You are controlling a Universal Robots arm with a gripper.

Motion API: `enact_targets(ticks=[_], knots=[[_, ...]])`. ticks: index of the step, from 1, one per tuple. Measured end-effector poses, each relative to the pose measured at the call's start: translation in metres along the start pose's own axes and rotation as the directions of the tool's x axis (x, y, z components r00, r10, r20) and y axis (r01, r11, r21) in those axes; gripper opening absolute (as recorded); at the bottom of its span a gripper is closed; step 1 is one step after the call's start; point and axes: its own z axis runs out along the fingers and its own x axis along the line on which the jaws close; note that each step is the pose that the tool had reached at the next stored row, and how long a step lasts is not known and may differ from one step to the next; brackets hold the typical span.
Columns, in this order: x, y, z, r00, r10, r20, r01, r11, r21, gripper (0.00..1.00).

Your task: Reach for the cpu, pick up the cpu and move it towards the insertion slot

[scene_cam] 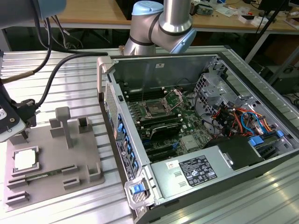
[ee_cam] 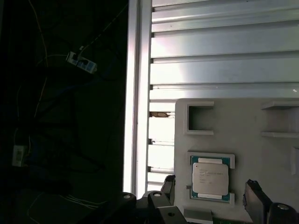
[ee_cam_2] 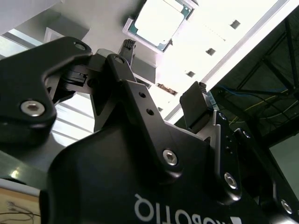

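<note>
The cpu [ee_cam: 210,178] looked light, thin, stiff and fragile, best pinched by two opposite edges; it was a small square, pale silvery lid on a green rim; it lay flat in a recess of the grey fixture [ee_cam: 252,121]; the gripper [ee_cam_2: 160,70] hung above that recess, jaws spread, holding nothing

Smooth, pale silvery metal with a dull sheen on the small flat square cpu [ee_cam: 210,178]. Matt grey plastic for the moulded fixture plate [scene_cam: 51,150]. Ribbed bare aluminium across the counter [scene_cam: 84,84], brightly reflective. Shiny metal frame around the square insertion slot [scene_cam: 154,110], set in a glossy green circuit board [scene_cam: 189,116]. Matt black finish on the gripper [ee_cam_2: 160,72], with bright steel screw heads [ee_cam_2: 170,157].
</note>
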Motion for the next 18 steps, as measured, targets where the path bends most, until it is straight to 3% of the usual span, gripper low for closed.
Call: enact_targets(ticks=[18], knots=[[-0.0005,-0.0096,0.0093,1.0,0.0,-0.0004,0.0,1.0,0.0001,0.68]])
